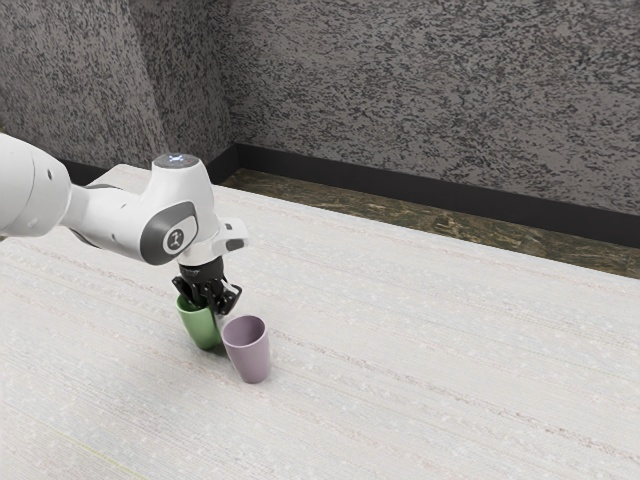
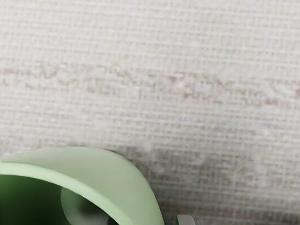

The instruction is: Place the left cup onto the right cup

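**Now: jaws on the green cup's rim, purple cup just beside**

Around the purple cup [image 1: 248, 352] the pale table [image 1: 450, 350] lies open on every side but one, widest toward the exterior view's right. The table's far edge runs well behind the purple cup, where a dark strip of floor meets the speckled wall [image 1: 450, 90]. The one crowded side is toward the exterior view's left, where the white arm [image 1: 120, 220] reaches in.

By count there are two cups, one green and one purple, and one gripper [image 1: 215, 298].

The green cup [image 1: 198, 325] stands just beside the purple cup, on its side toward the exterior view's left and a little farther back; whether the two touch I cannot tell. Its mouth points up, its narrower base down, so its long axis runs close to vertical, like the purple cup's. The gripper sits straight over it, jaws drawn close and clamped on the rim wall on the side nearer the purple cup. In the wrist view the green rim [image 2: 93, 171] curves close under the hand, with bare table [image 2: 187, 70] beyond.
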### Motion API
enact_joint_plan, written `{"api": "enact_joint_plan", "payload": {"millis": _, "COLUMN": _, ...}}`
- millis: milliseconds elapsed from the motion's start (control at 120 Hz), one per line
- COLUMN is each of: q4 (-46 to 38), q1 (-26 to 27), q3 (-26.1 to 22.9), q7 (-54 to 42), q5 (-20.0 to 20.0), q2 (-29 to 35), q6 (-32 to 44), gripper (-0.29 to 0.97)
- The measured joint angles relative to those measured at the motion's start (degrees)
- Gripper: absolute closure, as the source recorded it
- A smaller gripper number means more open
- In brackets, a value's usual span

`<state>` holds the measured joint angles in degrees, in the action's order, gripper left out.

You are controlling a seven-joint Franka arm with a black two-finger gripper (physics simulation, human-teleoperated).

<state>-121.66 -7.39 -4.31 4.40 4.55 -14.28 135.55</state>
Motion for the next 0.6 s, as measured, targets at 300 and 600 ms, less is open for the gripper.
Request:
{"api": "enact_joint_plan", "payload": {"millis": 300, "q4": 0.1, "q1": 0.0, "q3": 0.0, "q7": -0.1, "q5": 0.5, "q2": 0.0, "q6": 0.0, "gripper": 0.7}}
{"api": "enact_joint_plan", "payload": {"millis": 600, "q4": 0.1, "q1": 0.1, "q3": 0.0, "q7": -0.2, "q5": 0.6, "q2": 0.1, "q6": -0.3, "gripper": 0.74}}
